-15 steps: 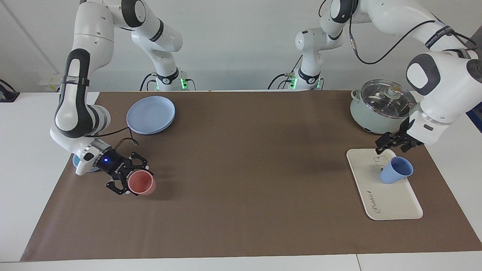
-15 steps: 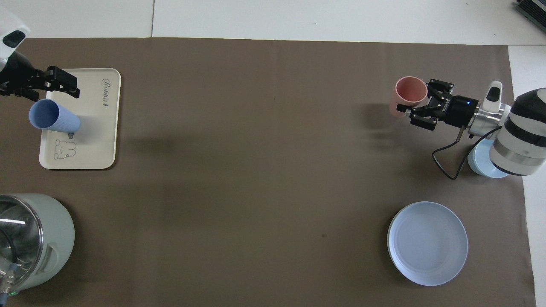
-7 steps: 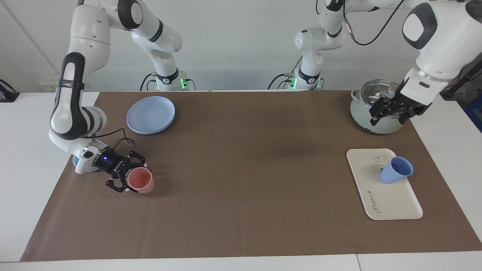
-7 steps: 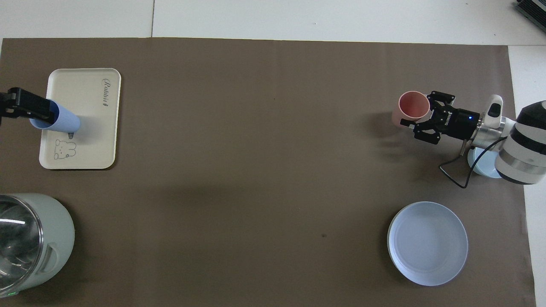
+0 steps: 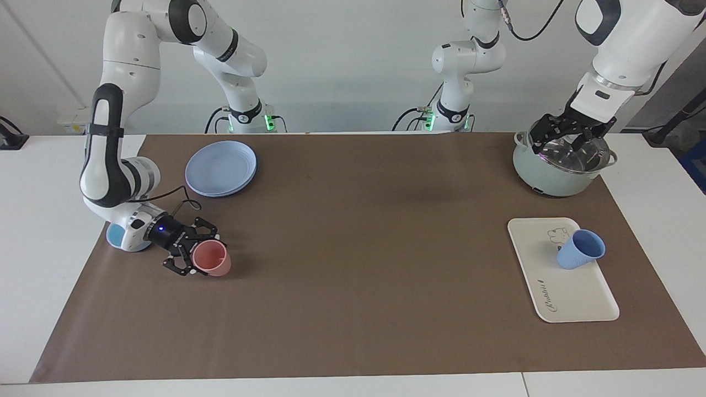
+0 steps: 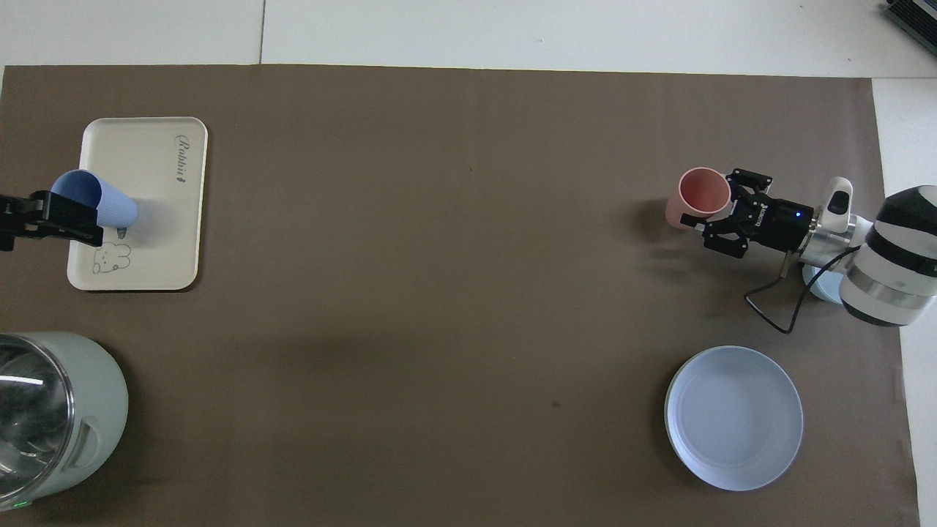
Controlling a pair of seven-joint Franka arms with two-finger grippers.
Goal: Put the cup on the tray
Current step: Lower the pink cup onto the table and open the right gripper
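The periwinkle-blue cup (image 5: 579, 250) stands on the cream tray (image 5: 573, 298), at the edge toward the left arm's end of the table, just beside a small bear drawing (image 5: 557, 234). Cursive writing on the tray (image 5: 544, 298) reads roughly "Rabbit". The tray lies on the brown table cover (image 5: 358, 264).

The left gripper (image 5: 568, 140) hangs high in the air over the cup and the tray, which lie farther from the robots than the pale green pot with a glass lid. Its fingers stand spread wide with nothing between them.

The right gripper (image 5: 199, 257) is low over the table cover at the right arm's end, its fingers closed on the rim of a salmon-pink tumbler (image 5: 212, 260), whose mouth tilts toward the camera in the facing view. A blue light shows on the gripper's body. Just under its wrist sits a light-blue bowl (image 5: 117, 237). A round blue plate (image 5: 221, 167) lies on the cover, nearer to the robots than this gripper.
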